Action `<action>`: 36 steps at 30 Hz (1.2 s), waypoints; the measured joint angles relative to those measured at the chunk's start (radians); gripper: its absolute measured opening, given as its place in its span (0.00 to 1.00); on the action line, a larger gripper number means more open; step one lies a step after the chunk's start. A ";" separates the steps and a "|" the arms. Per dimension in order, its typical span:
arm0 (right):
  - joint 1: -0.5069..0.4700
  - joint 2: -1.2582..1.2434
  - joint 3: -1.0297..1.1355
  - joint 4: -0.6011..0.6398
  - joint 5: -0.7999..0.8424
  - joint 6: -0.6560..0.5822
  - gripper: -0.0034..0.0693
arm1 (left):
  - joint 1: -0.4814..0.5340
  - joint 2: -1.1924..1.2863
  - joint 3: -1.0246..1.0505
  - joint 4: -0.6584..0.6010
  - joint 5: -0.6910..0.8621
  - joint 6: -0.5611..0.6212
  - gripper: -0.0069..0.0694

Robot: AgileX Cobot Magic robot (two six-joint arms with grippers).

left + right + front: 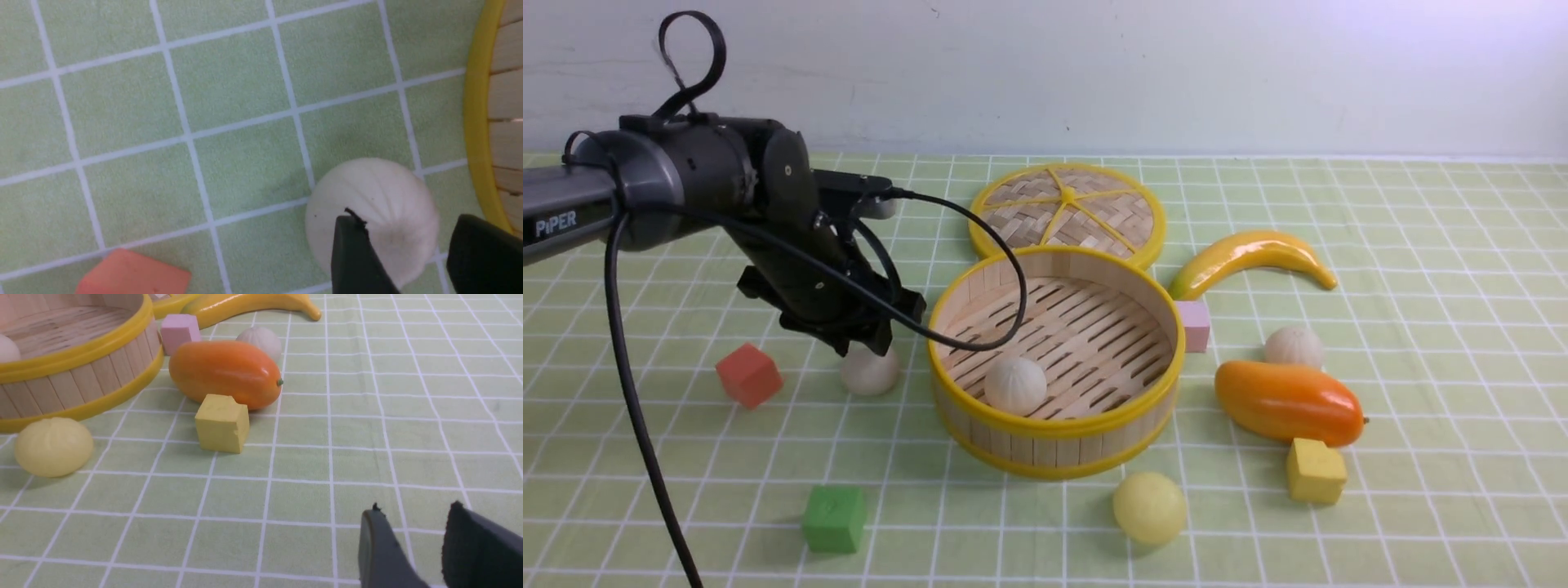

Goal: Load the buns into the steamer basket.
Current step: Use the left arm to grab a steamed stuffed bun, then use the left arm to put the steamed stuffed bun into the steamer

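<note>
The steamer basket [1058,426] stands mid-table with one off-white bun [1015,385] on its slatted floor. A second off-white bun [872,374] lies on the cloth just left of the basket. My left gripper [862,343] hangs right above it, open, its fingers not yet around the bun [380,196]; the basket rim [476,122] is close by. A third off-white bun [1294,346] lies behind the mango. The pale yellow bun [1149,507] lies in front of the basket. My right gripper [414,508] is open and empty, low over bare cloth, and is out of the front view.
The woven lid [1067,211] lies behind the basket. A banana [1250,253], pink cube [1194,325], orange mango [1288,402] and yellow cube [1315,470] are to the right. A red cube [749,375] and green cube [834,518] are to the left.
</note>
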 joint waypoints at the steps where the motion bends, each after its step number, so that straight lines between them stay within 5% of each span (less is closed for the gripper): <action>1: 0.000 0.000 0.000 0.000 0.000 0.000 0.38 | 0.000 0.004 0.000 0.001 -0.004 0.000 0.51; 10: 0.000 0.000 0.000 0.000 0.000 0.000 0.38 | 0.000 0.031 0.000 0.002 -0.011 0.000 0.46; 16: 0.000 0.000 0.000 0.000 0.000 0.000 0.38 | 0.000 0.029 -0.005 0.002 0.009 0.000 0.10; 27: 0.000 0.000 0.000 0.000 0.000 0.000 0.38 | -0.115 -0.130 -0.154 -0.015 0.116 -0.003 0.08; 36: 0.000 0.000 0.000 0.000 0.000 0.000 0.38 | -0.172 0.073 -0.256 -0.014 0.034 -0.005 0.08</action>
